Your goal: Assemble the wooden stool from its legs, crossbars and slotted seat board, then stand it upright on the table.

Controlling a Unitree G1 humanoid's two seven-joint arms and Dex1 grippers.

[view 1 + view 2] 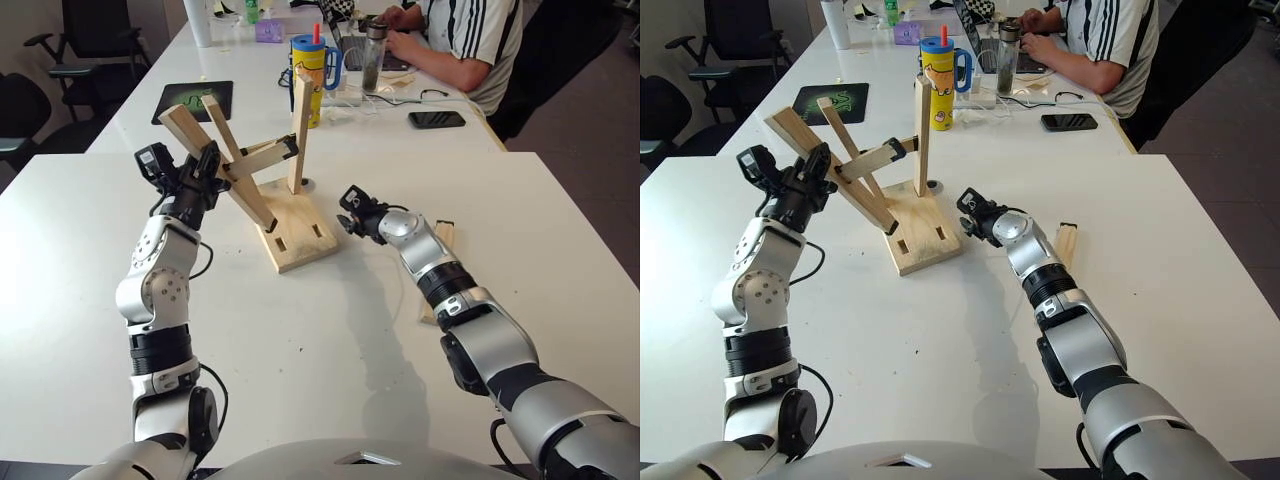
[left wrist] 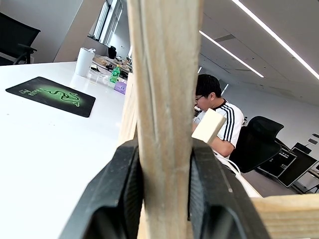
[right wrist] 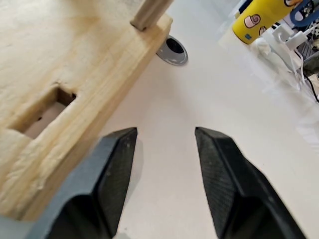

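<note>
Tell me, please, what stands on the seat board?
An upright leg stands at the seat board's far corner; leaning legs with a crossbar, gripped by the left hand, meet its left edge. Two near slots lie empty; the legs hide any others.

We are looking at a brightly, evenly lit room: long ceiling light strips [image 2: 259, 25] are glowing overhead in the left wrist view (windows [image 2: 105, 20] are adding daylight far behind). The white table [image 1: 300, 340] is shining pale, and the seat board [image 1: 298, 258] is casting only a faint, soft shadow.
</note>
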